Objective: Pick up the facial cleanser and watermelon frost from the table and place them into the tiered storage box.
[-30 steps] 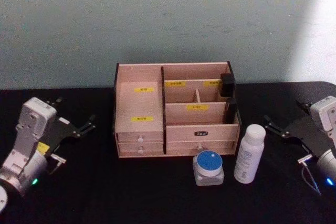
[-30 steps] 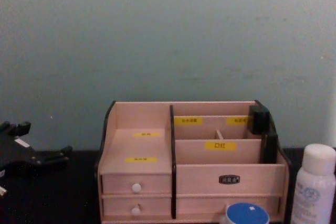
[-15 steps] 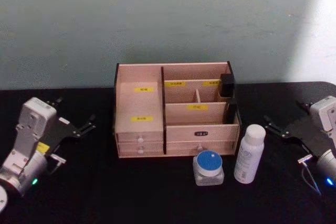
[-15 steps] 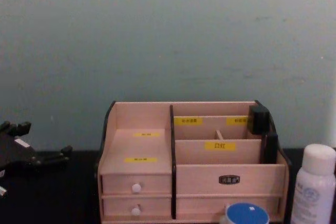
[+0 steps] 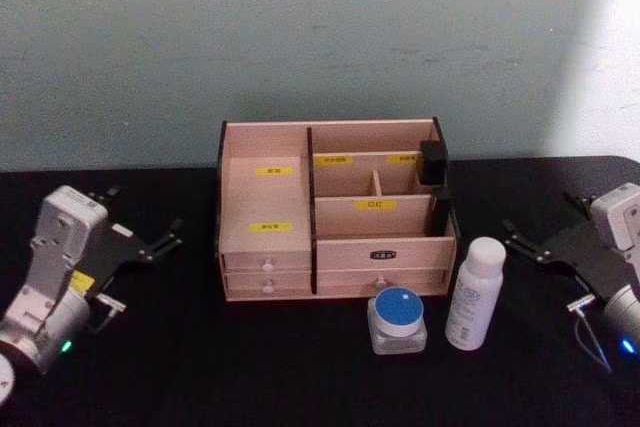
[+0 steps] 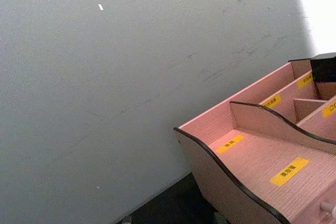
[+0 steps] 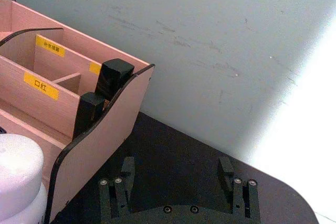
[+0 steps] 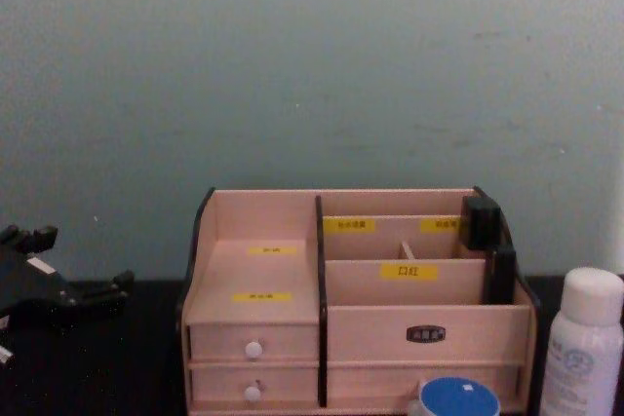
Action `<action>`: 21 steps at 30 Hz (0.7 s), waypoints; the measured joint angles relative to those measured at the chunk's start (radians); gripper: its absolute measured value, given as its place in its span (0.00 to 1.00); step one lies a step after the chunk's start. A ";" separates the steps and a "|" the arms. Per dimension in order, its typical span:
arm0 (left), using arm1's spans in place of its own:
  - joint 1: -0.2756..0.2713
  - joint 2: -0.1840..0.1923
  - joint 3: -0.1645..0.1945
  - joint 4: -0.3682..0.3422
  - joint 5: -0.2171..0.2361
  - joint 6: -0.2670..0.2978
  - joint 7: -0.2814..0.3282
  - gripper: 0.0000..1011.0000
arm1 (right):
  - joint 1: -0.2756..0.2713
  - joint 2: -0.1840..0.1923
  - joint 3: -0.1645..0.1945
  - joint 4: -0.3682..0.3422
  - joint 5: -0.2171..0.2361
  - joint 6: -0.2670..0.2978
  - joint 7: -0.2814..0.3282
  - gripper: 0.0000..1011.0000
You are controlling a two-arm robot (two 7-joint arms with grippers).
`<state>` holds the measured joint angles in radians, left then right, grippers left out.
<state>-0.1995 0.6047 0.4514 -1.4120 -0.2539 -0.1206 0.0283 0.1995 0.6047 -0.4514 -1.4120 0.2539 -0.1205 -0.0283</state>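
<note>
left gripper (image 5: 143,213) and right gripper (image 5: 540,219) flank the tiered storage box (image 5: 385,247), both jaws wide | risk: a clipped white bottle (image 5: 474,293) could topple onto the neighbouring blue-lidded jar (image 5: 397,319)

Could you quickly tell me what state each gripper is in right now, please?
Left gripper: open, holding nothing.
Right gripper: open, holding nothing.

Left arm: enters at the head view's lower left, pale wrist housing tilted up and inward.
Left end effector (image 5: 143,212): black fingers spread wide, aimed toward the scene's middle, gripping nothing.
Right arm: enters at the head view's right edge, wrist housing angled inward.
Right end effector (image 5: 540,219): held low above the counter, jaws parted.
Right fingers (image 7: 126,174): two black prongs well apart in the right wrist view.
</note>
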 joint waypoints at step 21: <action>0.000 0.000 0.000 0.000 0.000 0.000 0.000 0.99 | -0.051 0.020 0.045 -0.050 0.024 0.047 0.053 0.99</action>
<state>-0.1996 0.6047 0.4514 -1.4120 -0.2539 -0.1205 0.0283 0.1485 0.6244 -0.4061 -1.4620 0.2775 -0.0738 0.0251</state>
